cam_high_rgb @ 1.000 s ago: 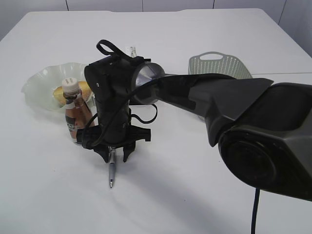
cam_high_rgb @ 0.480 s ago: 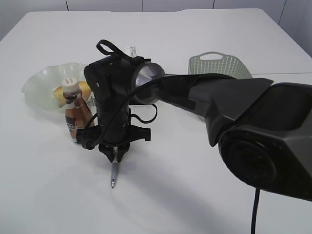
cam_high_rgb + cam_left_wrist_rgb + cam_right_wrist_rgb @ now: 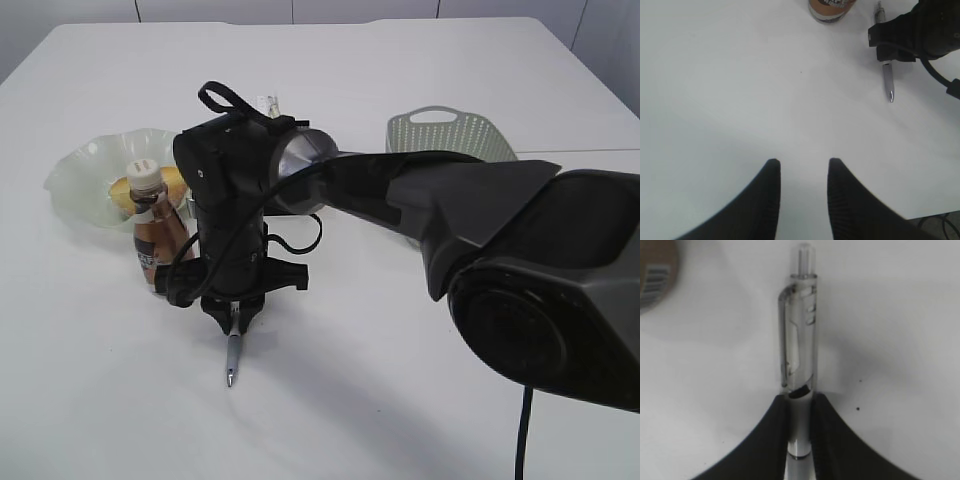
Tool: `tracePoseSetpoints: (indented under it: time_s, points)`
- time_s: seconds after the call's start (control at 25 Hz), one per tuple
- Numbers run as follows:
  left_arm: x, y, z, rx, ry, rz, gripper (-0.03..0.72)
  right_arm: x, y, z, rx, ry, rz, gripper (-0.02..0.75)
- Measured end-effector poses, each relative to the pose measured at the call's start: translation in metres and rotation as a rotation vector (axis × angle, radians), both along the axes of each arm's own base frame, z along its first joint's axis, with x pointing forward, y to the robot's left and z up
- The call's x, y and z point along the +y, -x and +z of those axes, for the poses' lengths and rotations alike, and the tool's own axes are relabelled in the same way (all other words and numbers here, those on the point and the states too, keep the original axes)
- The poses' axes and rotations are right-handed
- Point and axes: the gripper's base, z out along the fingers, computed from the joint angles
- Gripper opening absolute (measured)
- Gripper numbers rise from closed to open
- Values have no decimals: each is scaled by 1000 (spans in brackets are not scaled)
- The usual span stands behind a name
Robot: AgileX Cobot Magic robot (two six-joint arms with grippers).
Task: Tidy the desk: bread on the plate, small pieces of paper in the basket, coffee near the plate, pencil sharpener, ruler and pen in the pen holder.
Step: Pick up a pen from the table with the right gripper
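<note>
Left gripper (image 3: 802, 167) fingers parted above the desk (image 3: 740, 90); pen (image 3: 888, 82) far right.

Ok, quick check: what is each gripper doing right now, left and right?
Left gripper: open, empty, above the bare desk.
Right gripper: jaws closed on the pen, which lies on the desk.

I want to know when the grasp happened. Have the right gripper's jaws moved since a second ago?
Yes. The right gripper has closed its jaws inward onto the pen, beside the unmoved coffee.
</note>
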Motion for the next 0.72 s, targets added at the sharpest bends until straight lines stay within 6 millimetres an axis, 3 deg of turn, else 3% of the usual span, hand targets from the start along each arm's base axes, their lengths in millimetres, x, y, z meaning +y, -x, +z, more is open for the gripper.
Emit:
tracePoseSetpoints:
  time_s: [0.32,0.72]
  points:
    - [0,0,0,-1,0,0,240,0,0,0,0,0,7,96]
    - [0,-2,1,-24,2,4,240,5,5,2,26,-50,135,76]
